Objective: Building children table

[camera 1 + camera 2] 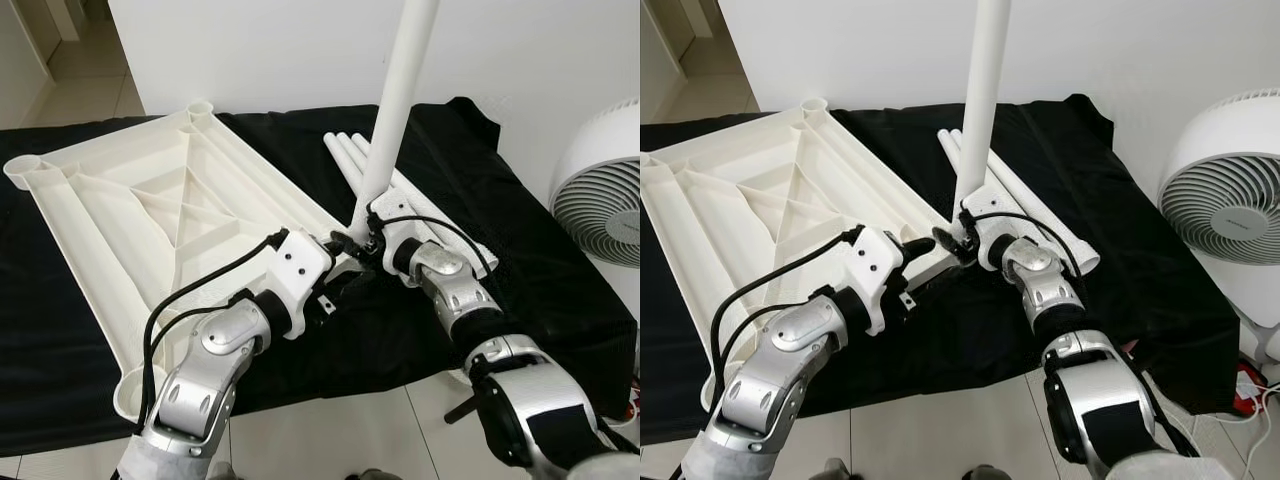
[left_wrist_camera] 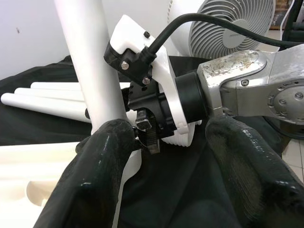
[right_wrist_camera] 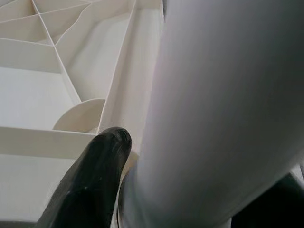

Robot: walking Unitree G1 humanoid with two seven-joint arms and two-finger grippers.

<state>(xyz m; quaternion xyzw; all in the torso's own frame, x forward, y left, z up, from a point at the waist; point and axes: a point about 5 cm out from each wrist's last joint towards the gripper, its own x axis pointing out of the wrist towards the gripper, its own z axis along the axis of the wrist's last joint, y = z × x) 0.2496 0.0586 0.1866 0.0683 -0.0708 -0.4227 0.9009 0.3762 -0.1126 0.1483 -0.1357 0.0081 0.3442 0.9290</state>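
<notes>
Tabletop [image 1: 150, 200]: lies upside-down on black cloth [image 1: 520, 250], ribs up, so leg sockets face me.
Leg [image 1: 398, 100]: I hold it upright at near-right corner socket, bottom end at the socket.
R gripper [image 1: 366, 228]: clamped on leg low down, I think for steady push/twist.
L gripper [image 2: 164, 137]: fingers apart, just beside leg base.
Spare legs [image 1: 350, 150]: on cloth behind, near.
Fan [image 1: 600, 200]: right, well apart.
</notes>
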